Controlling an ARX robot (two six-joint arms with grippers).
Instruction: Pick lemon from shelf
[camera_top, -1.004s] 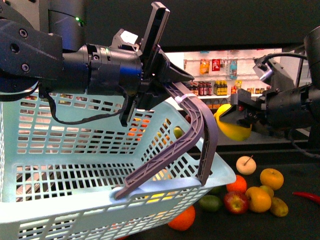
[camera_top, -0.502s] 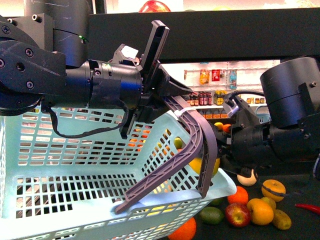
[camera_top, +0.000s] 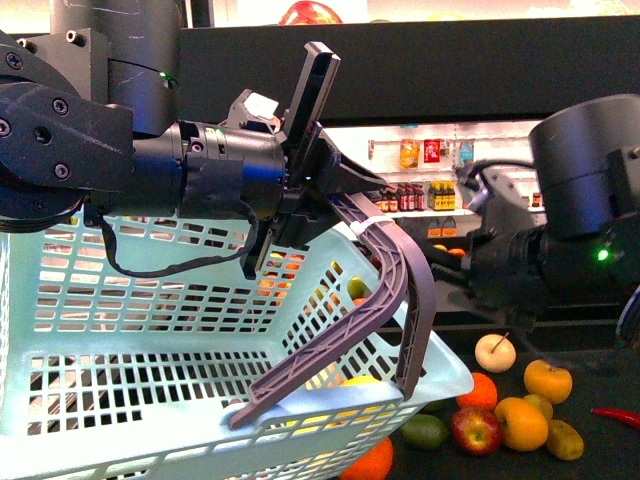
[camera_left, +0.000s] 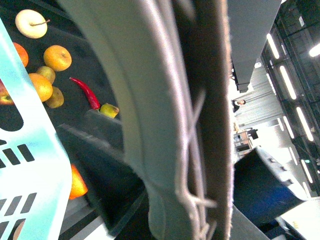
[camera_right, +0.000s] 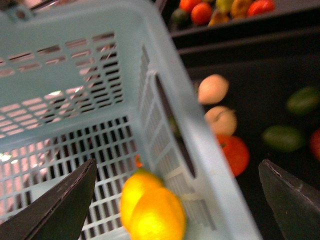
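My right claw (camera_right: 176, 165) is spread wide, its two dark fingers (camera_right: 60, 205) far apart with nothing touching either one. Between them and just beyond lies the lemon (camera_right: 152, 212), bright yellow and blurred, inside the walls of the pale blue basket (camera_right: 75, 65). It is free of my grip. It is blurred, with another yellow fruit beside it, so I cannot tell whether it rests on the basket floor.

Past the basket wall, further out from this claw, the shelf (camera_right: 265, 90) shows its dark tray with a pale cream fruit (camera_right: 212, 88), an orange (camera_right: 235, 152) and a green fruit (camera_right: 282, 137) scattered on it.

My left claw (camera_top: 335, 180) is clamped on the basket's grey handle (camera_top: 395, 270), which curves down from the claw to the basket rim; its wrist camera is filled by that handle up close. The basket hangs below and to the near side of this claw. Out beyond the handle, on the shelf tray, sit a red apple (camera_top: 473, 403) and a red chilli (camera_top: 615, 417), well apart from either claw.
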